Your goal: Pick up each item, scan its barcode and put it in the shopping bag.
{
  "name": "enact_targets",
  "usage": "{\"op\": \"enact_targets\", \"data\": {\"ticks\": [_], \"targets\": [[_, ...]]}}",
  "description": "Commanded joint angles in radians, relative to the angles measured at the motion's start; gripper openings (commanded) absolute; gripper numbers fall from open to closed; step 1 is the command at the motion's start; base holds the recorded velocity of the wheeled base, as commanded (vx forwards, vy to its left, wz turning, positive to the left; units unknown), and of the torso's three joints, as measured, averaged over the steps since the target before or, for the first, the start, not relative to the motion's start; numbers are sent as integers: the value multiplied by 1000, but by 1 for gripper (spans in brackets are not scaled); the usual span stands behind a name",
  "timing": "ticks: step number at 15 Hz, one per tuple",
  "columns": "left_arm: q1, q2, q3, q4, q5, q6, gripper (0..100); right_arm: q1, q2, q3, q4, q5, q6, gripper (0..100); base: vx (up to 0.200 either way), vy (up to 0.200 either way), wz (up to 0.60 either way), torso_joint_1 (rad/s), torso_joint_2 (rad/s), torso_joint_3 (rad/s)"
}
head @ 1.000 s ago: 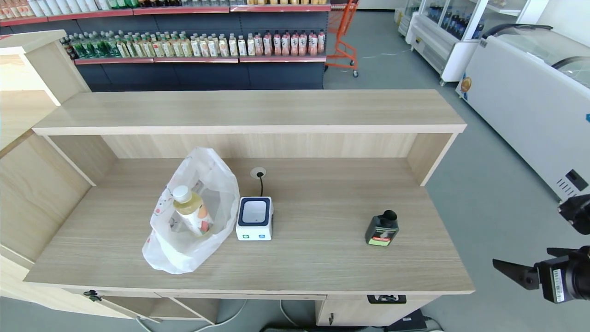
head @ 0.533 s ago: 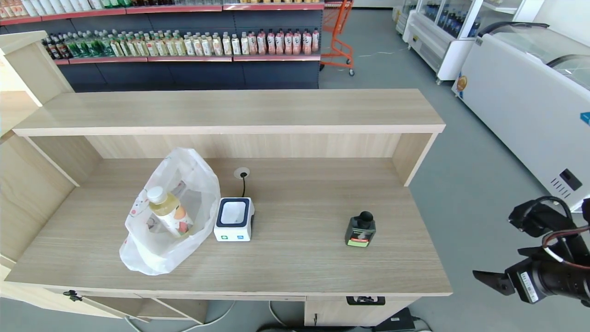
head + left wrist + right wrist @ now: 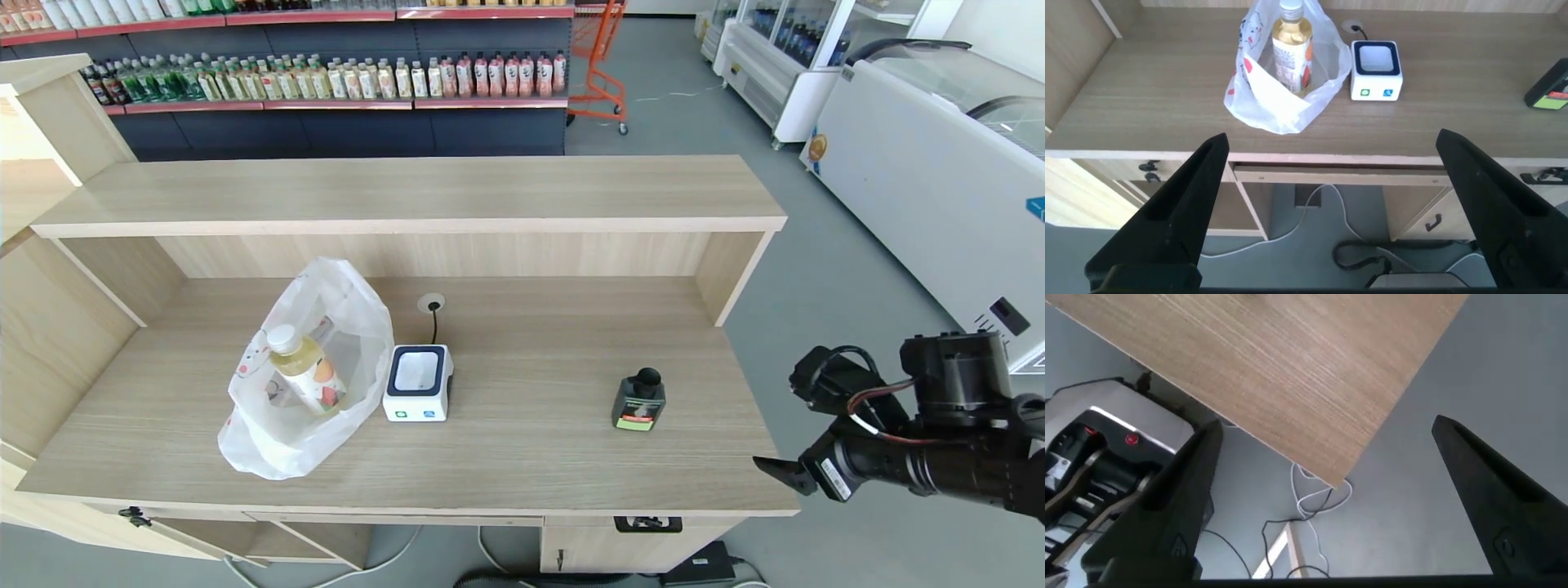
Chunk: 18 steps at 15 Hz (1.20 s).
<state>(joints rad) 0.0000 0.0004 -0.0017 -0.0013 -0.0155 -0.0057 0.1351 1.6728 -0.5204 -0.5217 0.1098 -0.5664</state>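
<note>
The small dark bottle (image 3: pixel 638 402) sits on the bench (image 3: pixel 531 465), right of the middle, with its black cap pointing to the frame's top. The left hand (image 3: pixel 1333 139) and the right hand (image 3: pixel 1327 423) are spread wide, holding nothing.

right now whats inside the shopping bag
A white-capped bottle of yellowish drink sits inside the shopping bag. Crumpled plastic hides the bag's bottom.

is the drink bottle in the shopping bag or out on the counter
In the bag. The bottle stands upright inside the shopping bag, with the bag's white walls around it.
</note>
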Motion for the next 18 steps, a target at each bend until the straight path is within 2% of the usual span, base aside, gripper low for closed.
{"op": "enact_targets", "data": {"ticks": [1, 3, 10, 18], "targets": [[0, 0, 0, 0, 0, 0, 100, 49, 134, -61, -23, 14, -7, 100, 0, 0, 0, 0, 0, 0], [0, 0, 0, 0, 0, 0, 100, 87, 185, -101, -23, 74, -9, 100, 0, 0, 0, 0, 0, 0], [0, 0, 0, 0, 0, 0, 100, 113, 308, -197, -80, 77, -102, 100, 0, 0, 0, 0, 0, 0], [0, 0, 0, 0, 0, 0, 100, 162, 417, -336, -92, 85, -96, 100, 0, 0, 0, 0, 0, 0]]}}
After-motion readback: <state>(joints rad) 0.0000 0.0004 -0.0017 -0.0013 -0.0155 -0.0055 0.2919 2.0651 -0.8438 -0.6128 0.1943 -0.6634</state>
